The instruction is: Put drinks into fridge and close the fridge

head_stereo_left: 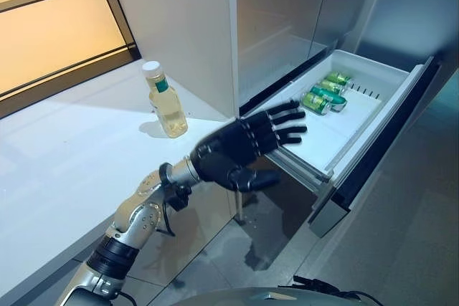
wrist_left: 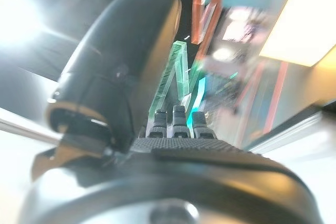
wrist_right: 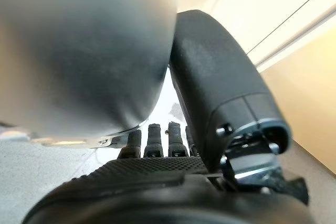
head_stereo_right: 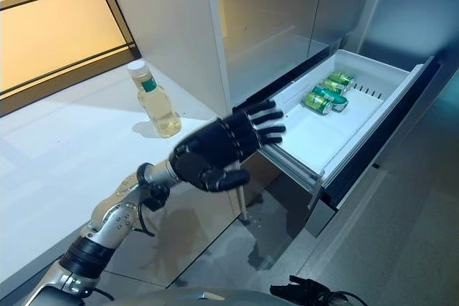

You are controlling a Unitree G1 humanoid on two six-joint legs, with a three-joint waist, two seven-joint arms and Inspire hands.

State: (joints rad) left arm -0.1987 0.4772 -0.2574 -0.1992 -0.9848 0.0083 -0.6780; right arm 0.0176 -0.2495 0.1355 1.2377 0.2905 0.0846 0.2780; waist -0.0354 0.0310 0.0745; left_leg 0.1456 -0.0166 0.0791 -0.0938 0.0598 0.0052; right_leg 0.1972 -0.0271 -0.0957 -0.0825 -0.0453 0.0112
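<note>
Left eye view gives us the clearest look: the fridge drawer (head_stereo_left: pixel 373 102) stands pulled out at about two o'clock in the scene, its white tray running lengthwise from eight o'clock near us to two o'clock at the far wall. We count what looks like four green cans (head_stereo_left: pixel 326 92) lying on their sides at the far end of the tray, packed together and touching, each with its long axis running roughly from ten o'clock to four o'clock, across the drawer's own run; which end is the top we cannot tell. On the white counter (head_stereo_left: pixel 64 155) at about ten o'clock from the picture's centre we see a bottle (head_stereo_left: pixel 166 102) of pale yellow drink standing upright, white cap up, long axis vertical, just beside the tall grey fridge front (head_stereo_left: pixel 186 26) and well apart from the drawer. The left hand (head_stereo_left: pixel 240 150) hangs at the drawer's near corner, fingers straight and spread toward two o'clock over the tray's edge, thumb out below, grasping nothing; whether the fingertips touch the rim we cannot tell. The right hand (wrist_right: pixel 157 182) shows at the bottom edge of both eye views and in its own wrist view, fingers relaxed and empty.
</note>
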